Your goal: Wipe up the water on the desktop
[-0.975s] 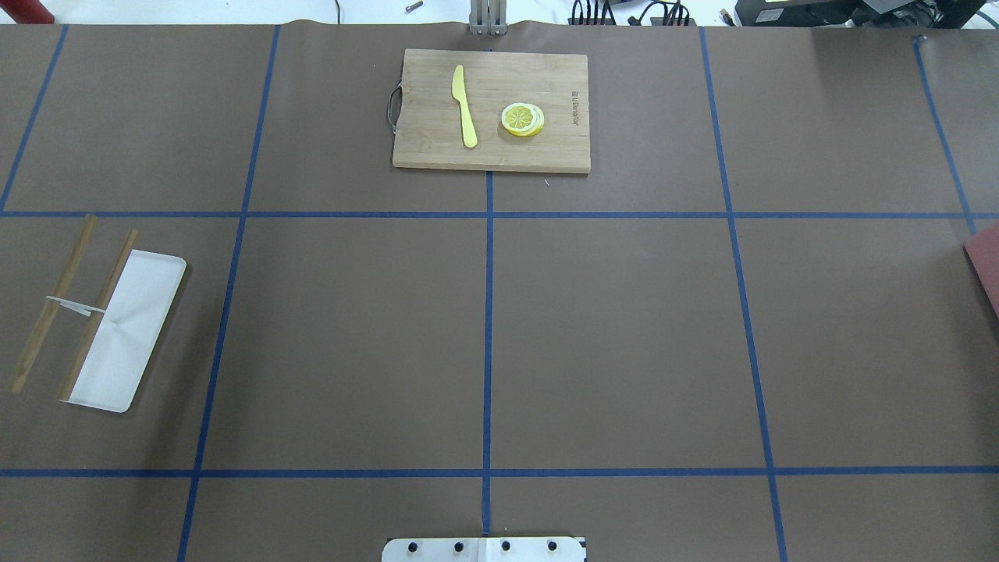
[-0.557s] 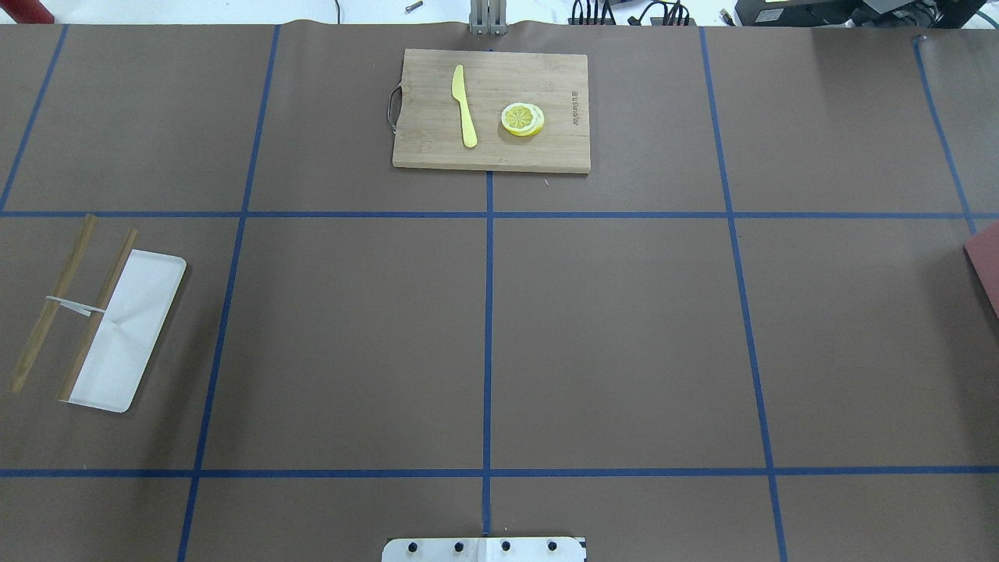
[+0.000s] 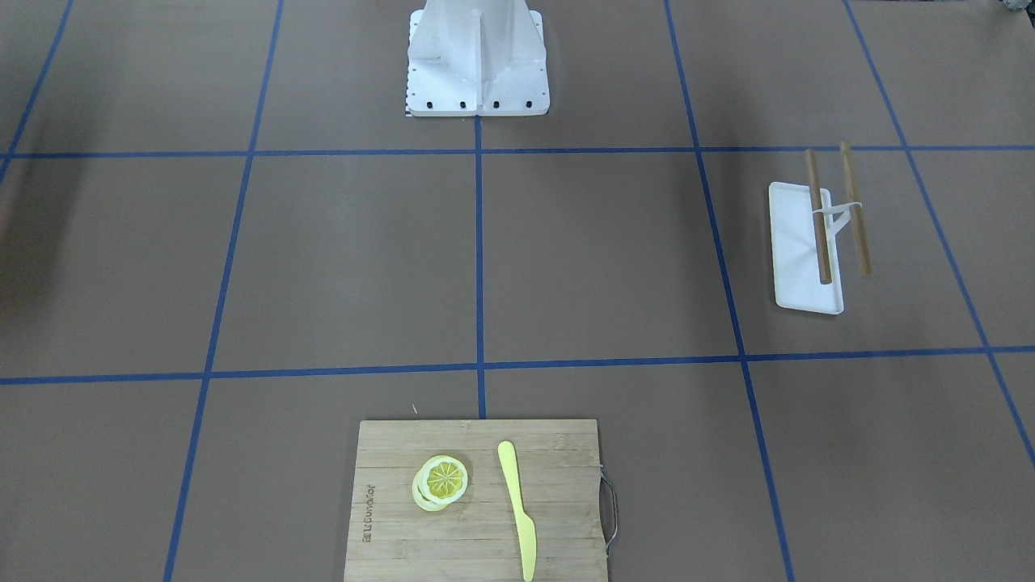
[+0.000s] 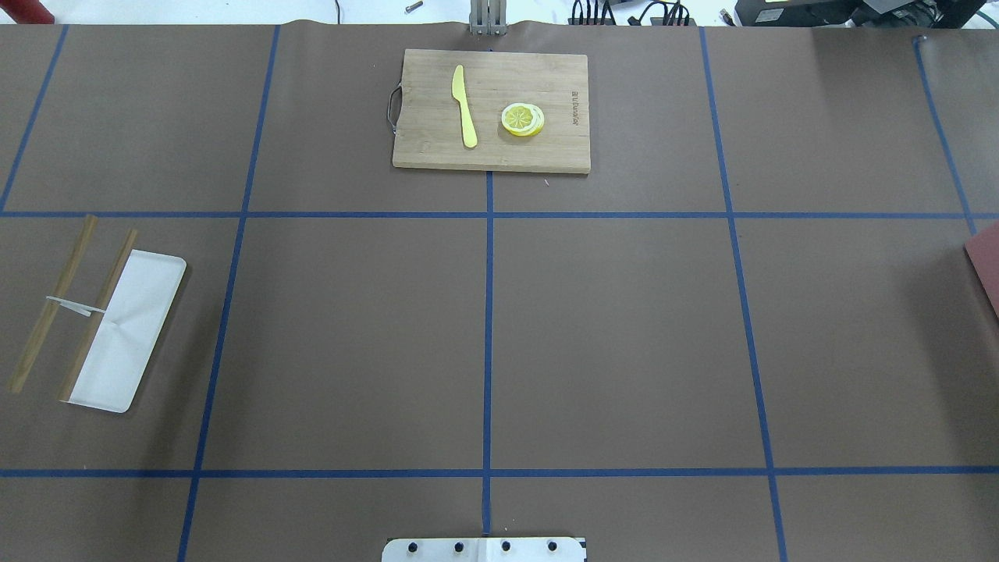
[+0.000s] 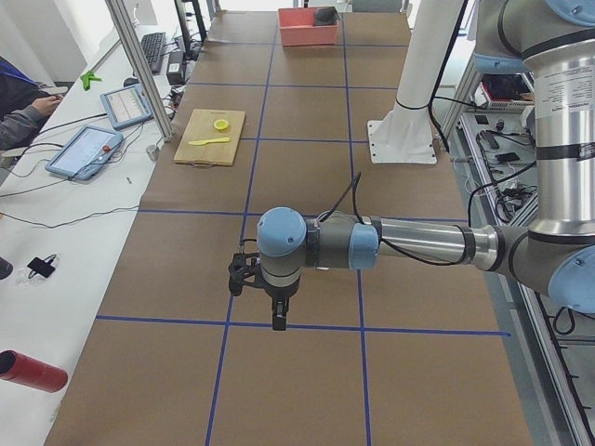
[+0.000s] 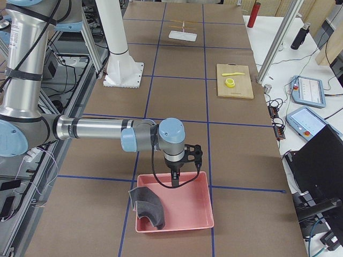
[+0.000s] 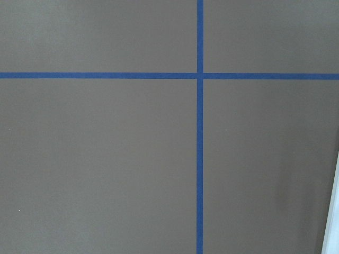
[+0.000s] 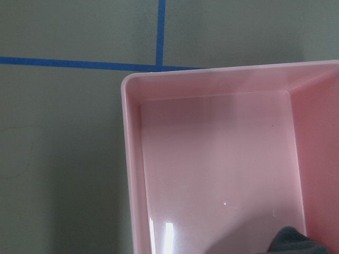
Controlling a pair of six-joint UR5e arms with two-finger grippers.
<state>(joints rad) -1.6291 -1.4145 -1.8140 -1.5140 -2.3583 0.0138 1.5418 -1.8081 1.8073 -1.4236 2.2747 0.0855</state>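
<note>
Two pincers, both fully open: left pincer (image 5: 277, 320) above desk (image 5: 307, 186) near tape crossing (image 7: 200, 75); right pincer (image 6: 174, 181) above pink bin (image 6: 185, 206) edge.

The desktop (image 4: 624, 328) is matte brown, crossed by a grid of thin blue tape lines (image 4: 488, 351). The board (image 4: 425, 148) is pale bamboo with straight grain stripes, the knife (image 4: 465, 109) plain yellow, the lemon slices (image 4: 522, 119) bright yellow with paler rims, the tray (image 4: 136, 328) white, and the sticks (image 4: 53, 304) tan with a white band (image 4: 70, 304) across them. The bin (image 6: 185, 209) is pink, the cloth (image 6: 150, 206) dark grey, the base (image 4: 484, 550) white, and the left arm (image 5: 418, 243) and right arm (image 6: 96, 128) silver with pale blue joints.
</note>
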